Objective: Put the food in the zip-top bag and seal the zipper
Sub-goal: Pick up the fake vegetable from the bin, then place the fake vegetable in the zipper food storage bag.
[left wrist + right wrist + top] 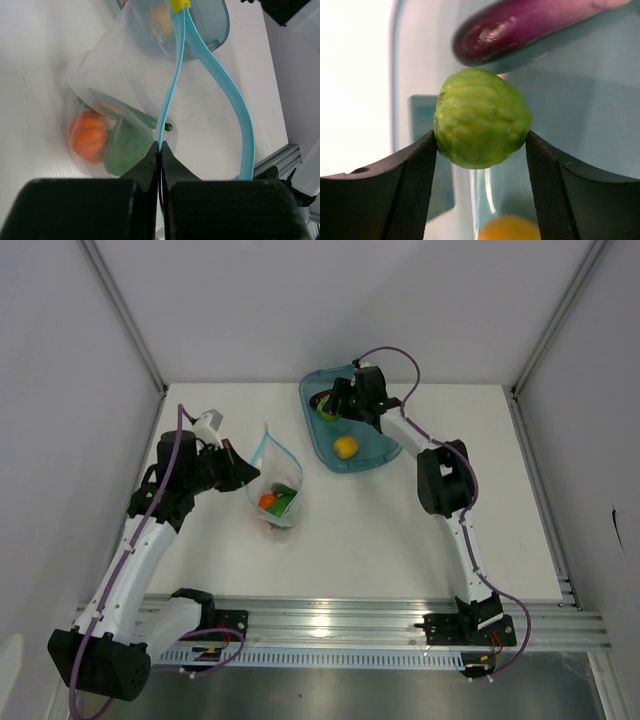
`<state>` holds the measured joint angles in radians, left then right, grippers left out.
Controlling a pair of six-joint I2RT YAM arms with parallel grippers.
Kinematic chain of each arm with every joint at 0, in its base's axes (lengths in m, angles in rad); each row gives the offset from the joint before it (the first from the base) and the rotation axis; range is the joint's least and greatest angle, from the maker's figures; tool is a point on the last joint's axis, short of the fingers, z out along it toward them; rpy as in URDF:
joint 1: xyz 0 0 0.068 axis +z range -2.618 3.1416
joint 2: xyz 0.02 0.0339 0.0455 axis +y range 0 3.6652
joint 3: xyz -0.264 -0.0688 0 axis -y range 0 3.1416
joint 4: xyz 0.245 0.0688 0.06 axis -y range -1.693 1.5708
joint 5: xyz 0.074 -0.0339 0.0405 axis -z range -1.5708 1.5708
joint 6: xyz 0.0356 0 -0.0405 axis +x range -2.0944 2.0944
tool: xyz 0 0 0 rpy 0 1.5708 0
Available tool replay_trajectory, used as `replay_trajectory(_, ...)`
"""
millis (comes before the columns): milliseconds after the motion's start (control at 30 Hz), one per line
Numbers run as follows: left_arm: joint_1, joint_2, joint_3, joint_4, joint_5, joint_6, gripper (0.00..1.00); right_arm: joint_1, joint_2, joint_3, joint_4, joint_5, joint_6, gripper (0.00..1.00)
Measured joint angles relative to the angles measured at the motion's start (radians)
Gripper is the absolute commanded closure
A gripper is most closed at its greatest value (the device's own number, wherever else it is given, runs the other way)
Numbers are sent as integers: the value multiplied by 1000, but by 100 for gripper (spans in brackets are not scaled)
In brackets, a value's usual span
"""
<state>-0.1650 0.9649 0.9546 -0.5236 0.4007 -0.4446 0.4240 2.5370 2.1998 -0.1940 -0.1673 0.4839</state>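
Note:
The zip-top bag [275, 490] lies on the table left of centre with an orange-red piece [88, 136] and a dark green pepper [125, 147] inside. My left gripper [161, 146] is shut on one side of the light blue zipper [172, 85], and the mouth gapes open. My right gripper [480, 138] is inside the teal tray [380, 450], with both pads pressed against the light green round fruit [480, 117]. A purple eggplant [530, 27] lies just beyond it. The yellow ball [345, 447] sits in the tray nearer the arms.
The teal tray stands at the back of the white table, right of the bag. White walls with metal rails close in the table on three sides. A metal rail [380, 625] with the arm bases runs along the near edge.

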Motion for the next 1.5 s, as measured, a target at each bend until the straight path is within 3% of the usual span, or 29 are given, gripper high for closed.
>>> replay_trajectory(267,0,5,-25,5,34,0,99,82,-476,-359,-21,73,-108,76)
replay_trajectory(500,0,71,-25,14,80,1,99,352,-869,-555,-53,179,-220,76)
replay_trajectory(700,0,108,-13,13,105,2,99,572,-997,-605,-140,299,-285,75)
replay_trajectory(1000,0,101,1,21,133,1,100,645,-1019,-676,-249,410,-279,70)
replay_trajectory(1233,0,86,1,28,158,-2,99,653,-961,-671,-266,436,-259,56)
replay_trajectory(1333,0,80,1,29,171,-10,99,652,-918,-655,-272,436,-251,45)
replay_trajectory(1400,1,76,1,30,172,-11,99,652,-893,-637,-291,440,-248,30)
replay_trajectory(1433,3,74,1,31,173,-11,99,652,-882,-628,-298,441,-246,15)
replay_trajectory(1500,4,67,1,33,179,-18,99,652,-870,-616,-303,447,-239,1)
